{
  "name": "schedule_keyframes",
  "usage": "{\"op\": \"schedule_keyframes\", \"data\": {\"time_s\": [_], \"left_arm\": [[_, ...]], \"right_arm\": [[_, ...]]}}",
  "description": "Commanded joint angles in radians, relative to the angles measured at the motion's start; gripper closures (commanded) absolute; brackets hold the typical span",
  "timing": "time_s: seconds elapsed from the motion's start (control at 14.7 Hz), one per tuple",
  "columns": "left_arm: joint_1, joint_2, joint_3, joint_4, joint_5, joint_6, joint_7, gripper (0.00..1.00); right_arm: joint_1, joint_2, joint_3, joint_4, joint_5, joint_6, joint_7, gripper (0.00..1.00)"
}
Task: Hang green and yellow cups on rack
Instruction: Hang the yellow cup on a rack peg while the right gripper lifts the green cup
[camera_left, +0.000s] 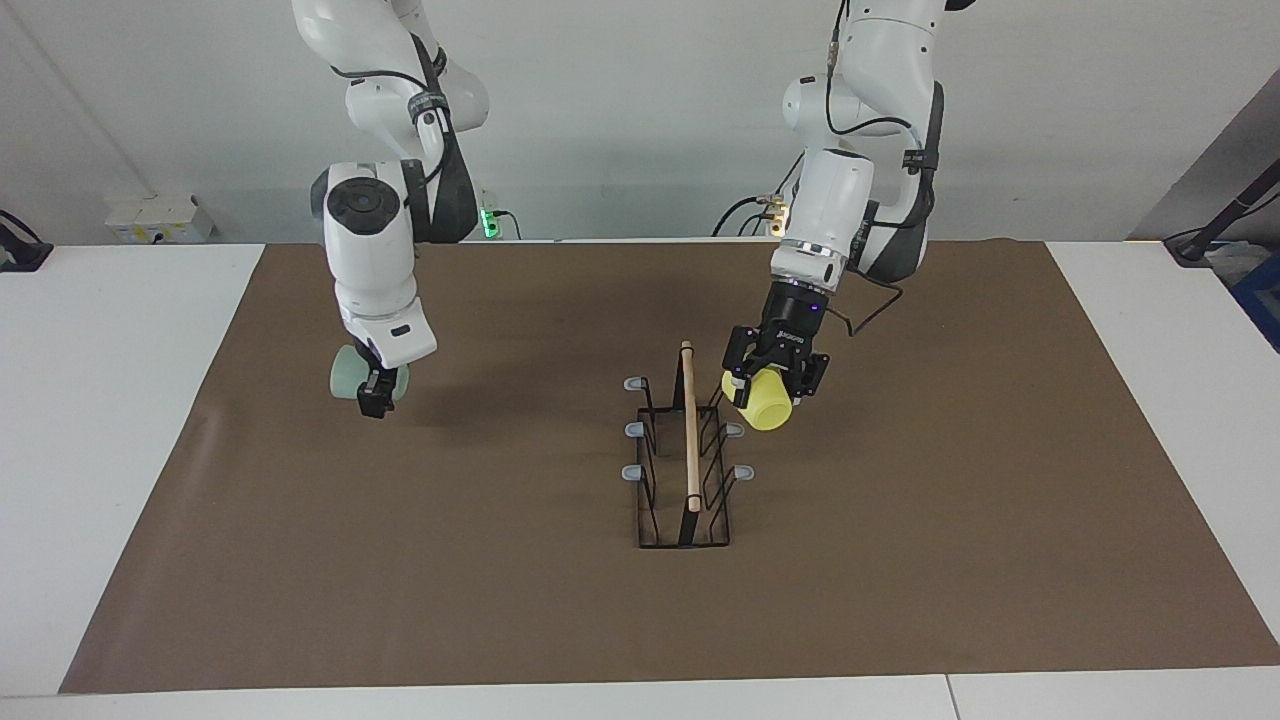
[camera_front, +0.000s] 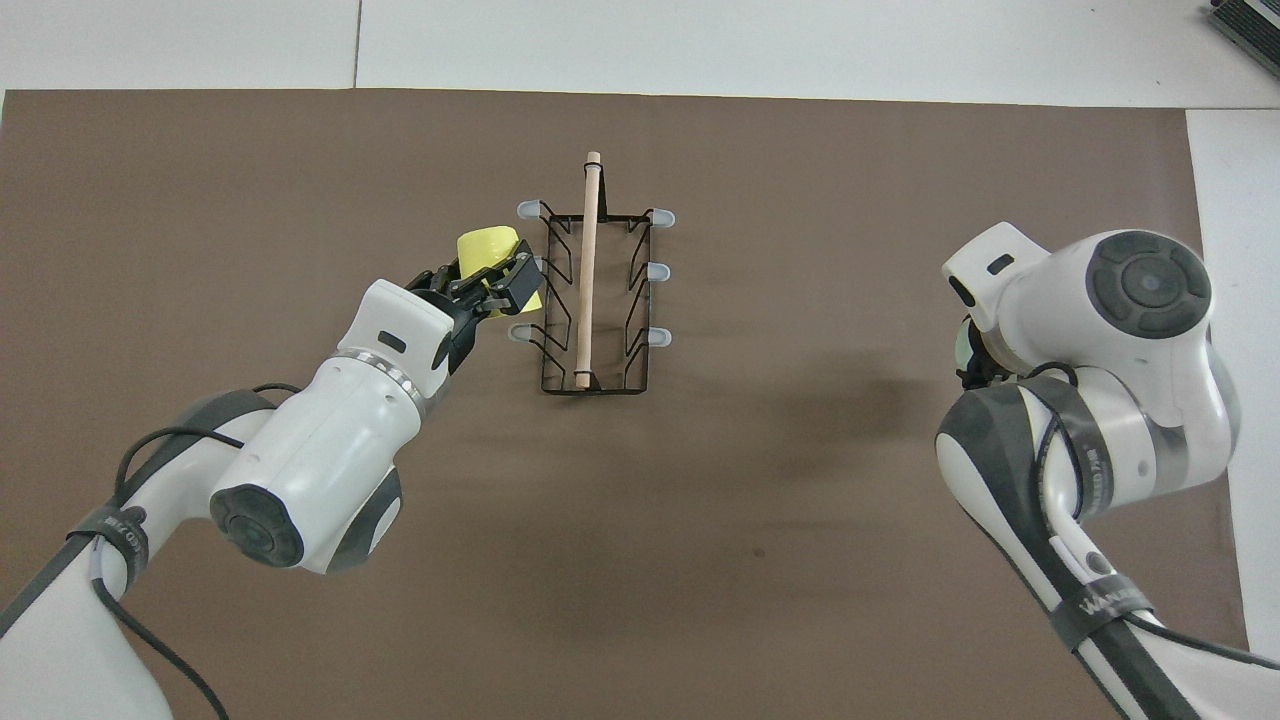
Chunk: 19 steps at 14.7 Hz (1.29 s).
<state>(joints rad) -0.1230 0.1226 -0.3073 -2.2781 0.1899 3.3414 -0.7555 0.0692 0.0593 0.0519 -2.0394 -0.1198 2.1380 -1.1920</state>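
Note:
The black wire rack (camera_left: 683, 545) with a wooden rod (camera_left: 690, 430) on top stands mid-mat; it also shows in the overhead view (camera_front: 595, 385). My left gripper (camera_left: 772, 390) is shut on the yellow cup (camera_left: 768, 410), which is tipped on its side just beside the rack's prongs on the left arm's side. I cannot tell whether cup and prong touch. Overhead, the left gripper (camera_front: 488, 285) and the yellow cup (camera_front: 485, 248) show too. My right gripper (camera_left: 378, 395) is shut on the pale green cup (camera_left: 348, 375), a little above the mat toward the right arm's end. Overhead, only a sliver of the green cup (camera_front: 964, 345) shows.
A brown mat (camera_left: 500, 560) covers the white table (camera_left: 100, 400). Several grey-tipped prongs (camera_left: 632, 472) stick out from both long sides of the rack, and none on the right arm's side holds a cup. Cables and a socket box (camera_left: 160, 218) lie at the robots' edge.

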Motion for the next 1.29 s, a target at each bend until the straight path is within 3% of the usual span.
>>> {"op": "schedule_keyframes", "data": {"time_s": [0.0, 0.27, 0.55, 0.68, 1.02, 1.23], "left_arm": [[0.003, 0.014, 0.002, 0.012, 0.028, 0.004, 0.004, 1.0], [-0.004, 0.012, 0.0, 0.002, 0.028, 0.004, 0.008, 1.0], [-0.007, -0.014, -0.006, -0.041, 0.028, 0.0, 0.01, 1.0], [-0.007, -0.034, -0.012, -0.041, 0.029, -0.074, 0.012, 1.0], [-0.003, -0.09, -0.03, -0.035, 0.028, -0.235, 0.001, 1.0], [-0.003, -0.11, -0.045, -0.032, 0.028, -0.302, -0.005, 1.0]], "right_arm": [[-0.035, -0.064, 0.005, -0.007, 0.202, -0.016, -0.089, 1.0], [-0.045, -0.108, 0.003, -0.008, 0.502, -0.009, -0.142, 1.0], [-0.065, -0.11, 0.002, -0.008, 0.894, 0.017, -0.248, 1.0], [-0.059, -0.124, 0.0, -0.024, 1.056, 0.043, -0.337, 1.0], [0.09, -0.141, 0.005, -0.079, 1.464, 0.304, -0.455, 1.0], [0.199, -0.141, 0.006, -0.073, 1.78, 0.428, -0.554, 1.0]]}}
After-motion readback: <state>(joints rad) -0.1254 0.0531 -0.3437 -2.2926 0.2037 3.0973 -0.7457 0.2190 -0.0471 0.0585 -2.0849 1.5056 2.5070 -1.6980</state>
